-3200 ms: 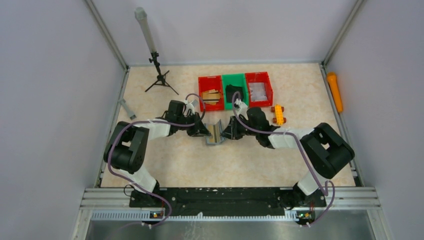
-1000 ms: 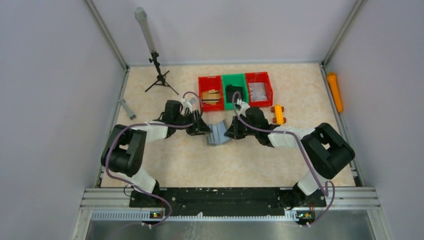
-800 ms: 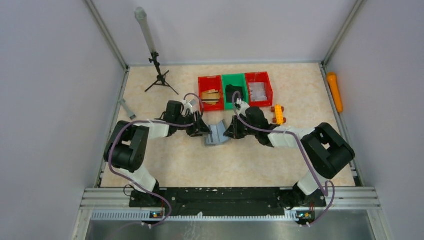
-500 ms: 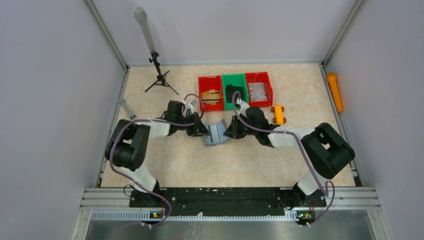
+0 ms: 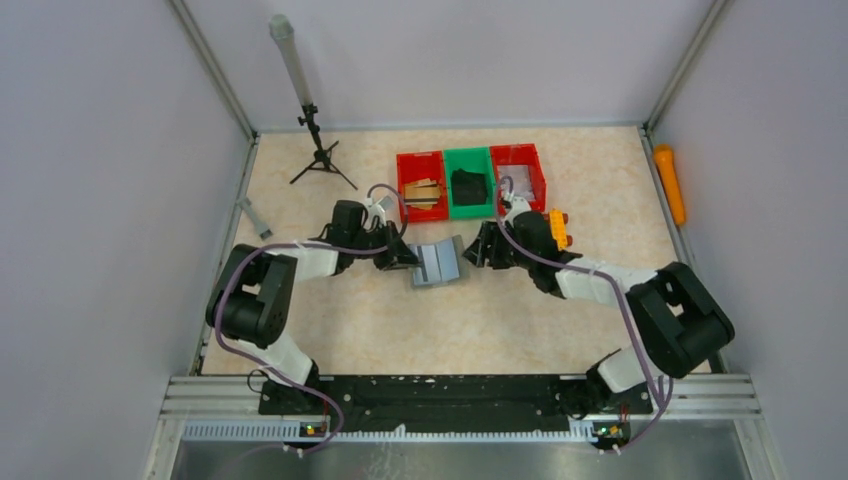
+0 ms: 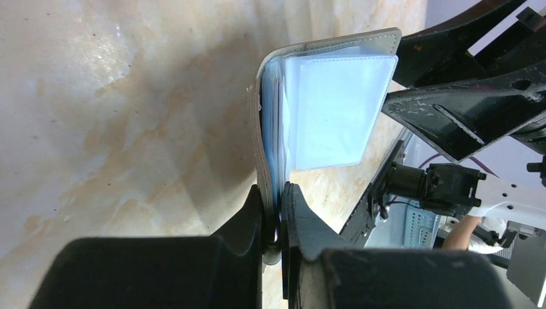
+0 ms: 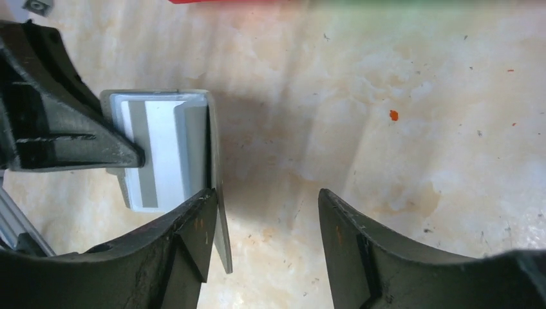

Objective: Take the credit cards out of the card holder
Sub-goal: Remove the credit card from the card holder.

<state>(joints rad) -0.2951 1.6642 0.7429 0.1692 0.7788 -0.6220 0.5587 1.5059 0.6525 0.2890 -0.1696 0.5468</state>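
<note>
The grey card holder (image 5: 437,263) is held open in a V above the table between the two arms. My left gripper (image 5: 407,259) is shut on its left flap. In the left wrist view the jaws (image 6: 278,207) pinch the grey edge, and the shiny silvery-blue pockets (image 6: 329,112) fan out above them. My right gripper (image 5: 479,249) is open just right of the holder. In the right wrist view its fingers (image 7: 264,201) stand wide apart, and the holder's right flap (image 7: 216,193) rests against the left finger. The credit cards are hidden; I cannot make them out in the pockets.
Behind the holder stand a red bin (image 5: 421,185), a green bin (image 5: 469,183) with a black object in it, and another red bin (image 5: 518,178). A yellow-orange toy (image 5: 556,228) lies by the right arm. An orange cylinder (image 5: 668,183) lies far right and a tripod (image 5: 318,150) stands back left.
My right gripper opened, let go of the right flap and drew back to the right. My left gripper closed on the left flap. The holder now is spread wider.
</note>
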